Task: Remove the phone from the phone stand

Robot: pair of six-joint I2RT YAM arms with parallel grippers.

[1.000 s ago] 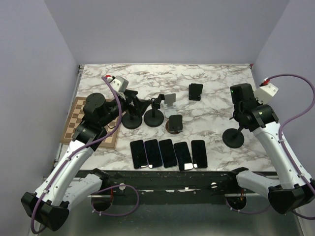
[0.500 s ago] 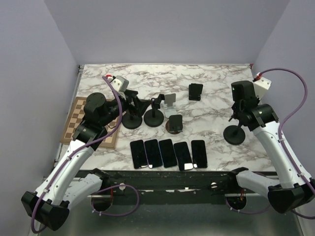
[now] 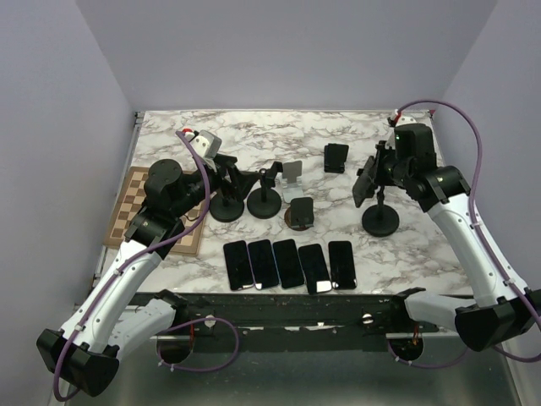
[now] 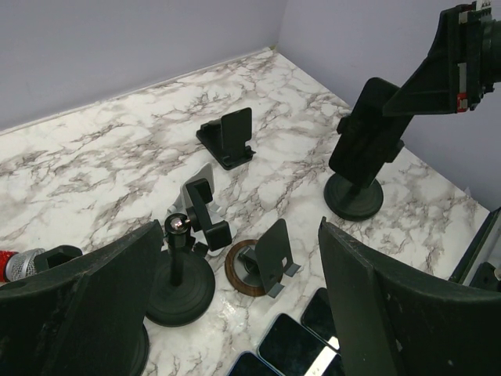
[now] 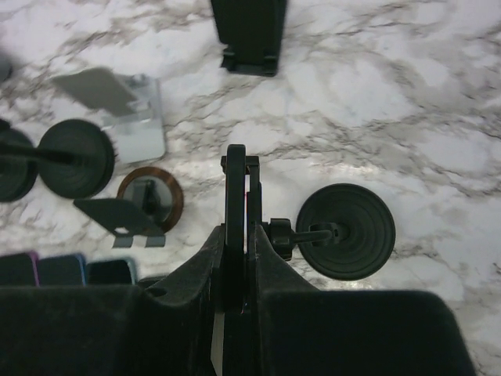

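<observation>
Grey-veined white marble tabletop (image 3: 254,135) carries six phone stands (image 3: 264,203) and six phones: five dark phones (image 3: 288,264) lie flat in a row at the near edge, and one black phone (image 4: 366,129) sits on the right-hand round-based black pole stand (image 3: 380,222), long axis near upright and slightly tilted. The right gripper (image 5: 239,235) is clamped on its faces; the left gripper (image 4: 239,229) is spread apart, holding nothing.

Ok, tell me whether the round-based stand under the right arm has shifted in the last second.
Yes. The round-based stand has slid left and slightly back, nearer the small black stand at the far side.
</observation>
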